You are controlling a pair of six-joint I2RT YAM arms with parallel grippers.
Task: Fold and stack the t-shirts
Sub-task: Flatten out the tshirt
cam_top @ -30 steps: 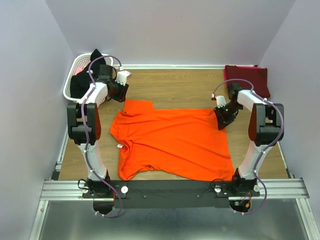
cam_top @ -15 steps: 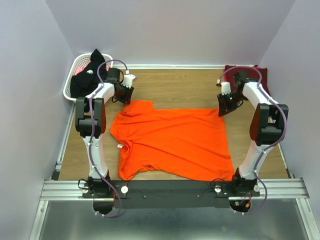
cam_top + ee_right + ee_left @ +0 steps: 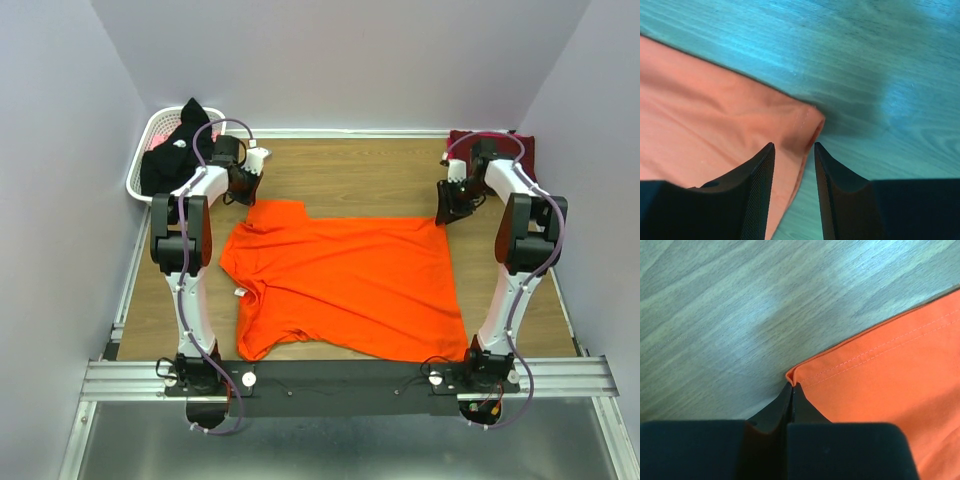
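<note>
Your orange t-shirt lies spread flat on the middle of the wooden table, collar toward the left arm and hem toward the right.

Your left gripper is at the shirt's far left corner. Its jaws are pressed together, and the stitched corner of the cloth bunches up right at their tip, so it reads as a pinch on that corner.

Your right gripper is at the far right corner. Its 2 fingers stand apart, with the folded-over cloth edge lying in the gap between them.

The maroon t-shirt sits folded at the far right corner of the table. The black t-shirt is heaped in the white basket at the far left.
</note>
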